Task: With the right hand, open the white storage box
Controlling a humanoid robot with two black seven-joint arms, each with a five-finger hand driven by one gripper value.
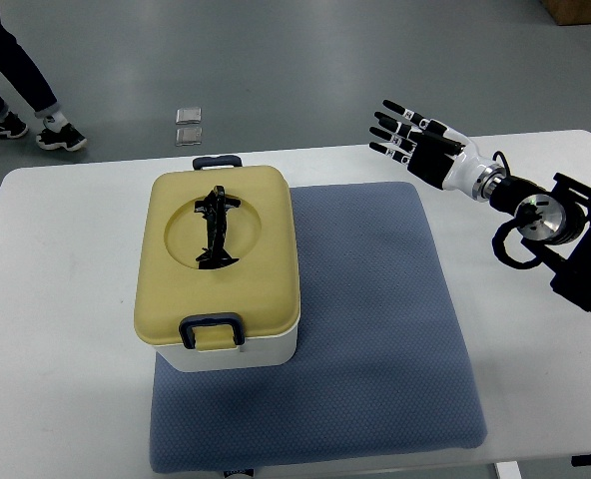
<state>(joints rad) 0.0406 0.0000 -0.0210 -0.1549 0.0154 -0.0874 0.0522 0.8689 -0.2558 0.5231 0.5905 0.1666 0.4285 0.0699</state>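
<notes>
Top view: my right robot hand (407, 135) hovers fingers spread, empty, well apart from the white storage box (219, 267); approach step, next reach its front latch (212, 330).

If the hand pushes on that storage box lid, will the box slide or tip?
The storage box sits broad and low, so it is unlikely to tip. It rests on the padded blue mat, which probably resists sliding. The right robot hand hovers apart, open.

This looks like a robotics lab or test room. A plain white table (66, 299) stands on a bare grey floor (305, 60). A person's legs (16, 80) show beside it.
</notes>
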